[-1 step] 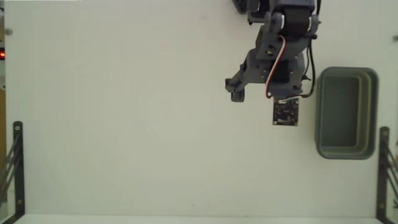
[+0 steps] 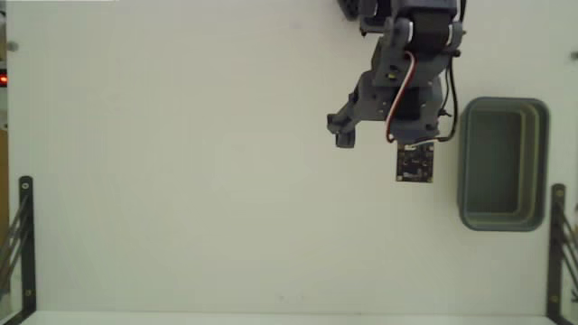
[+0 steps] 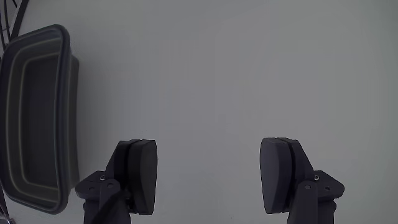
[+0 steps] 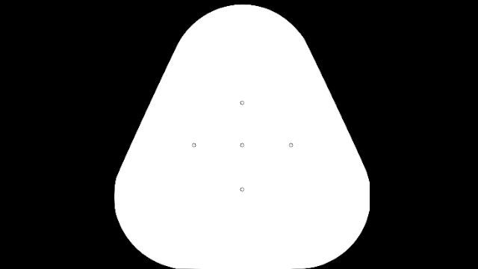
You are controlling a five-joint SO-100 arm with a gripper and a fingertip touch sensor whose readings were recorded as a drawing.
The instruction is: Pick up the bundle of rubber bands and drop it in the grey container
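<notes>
Hovering with my pincer [image 3: 208,180] spread wide and empty over bare white table [image 2: 181,181], beside the grey container [image 2: 502,163].

I cannot find the bundle of rubber bands in either view: nothing coloured shows on the table, between my fingers [image 3: 138,174], or in the part of the tub that I can see, though my own arm [image 2: 406,81] hides a patch of the surface in the fixed view. The wrist view puts the container's rim at its left edge, near my left finger but apart from it. My judgement is that the sound move now is to search first, sweeping the wrist camera over the hidden ground, keeping the jaws apart, and committing to a descent only once the bands are centred between them.
</notes>
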